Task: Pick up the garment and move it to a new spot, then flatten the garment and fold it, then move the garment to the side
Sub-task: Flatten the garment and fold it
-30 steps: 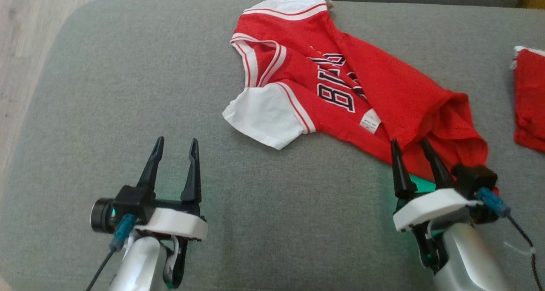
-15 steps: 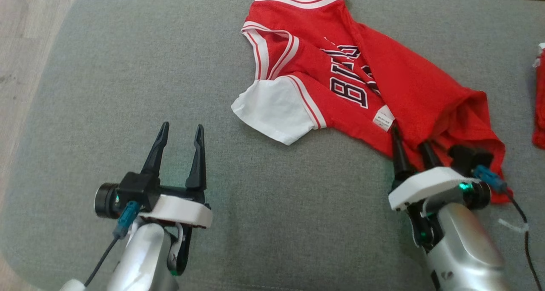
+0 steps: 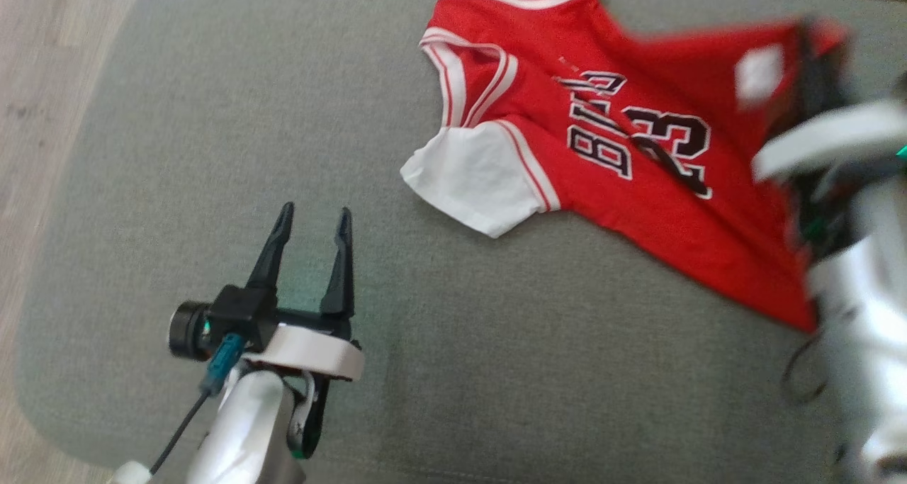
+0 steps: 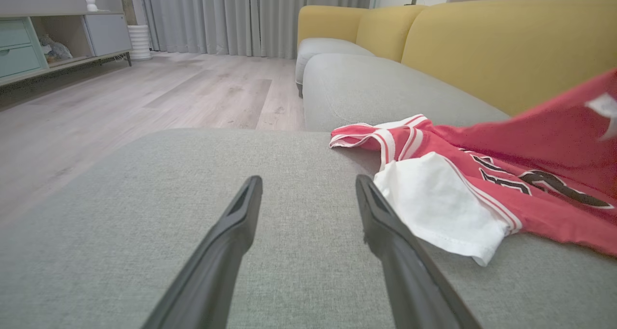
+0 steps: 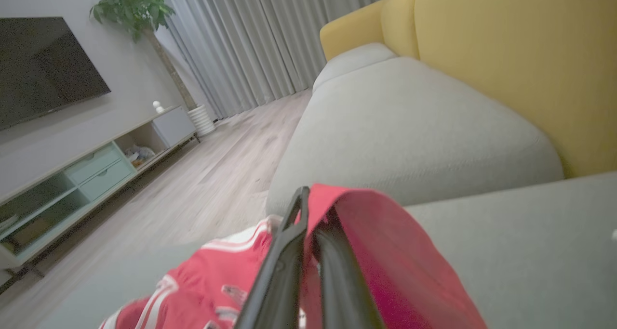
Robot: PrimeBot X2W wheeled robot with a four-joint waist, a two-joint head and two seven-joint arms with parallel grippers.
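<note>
The garment (image 3: 623, 186) is a red jersey with white sleeves and black lettering, lying on the grey cushion (image 3: 212, 151) with its right part lifted off the surface. My right gripper (image 3: 815, 37), blurred at the far right, is shut on the garment's red hem and holds it up. In the right wrist view the gripper (image 5: 311, 208) has its fingers together, with the red cloth (image 5: 395, 252) draped over them. My left gripper (image 3: 315, 211) stands open over bare cushion, left of the white sleeve (image 4: 434, 203). Nothing is between the left gripper's (image 4: 308, 182) fingers.
The cushion's rounded left edge drops to a wooden floor (image 3: 42, 80). A yellow sofa back (image 4: 506, 45) rises behind the grey seat cushions (image 5: 409, 126). A low cabinet (image 5: 72, 175) stands along the far wall.
My right gripper has shut on the garment's hem and lifted it up and away, spreading the cloth so the number shows. The left arm has kept still. The head camera has shifted.
</note>
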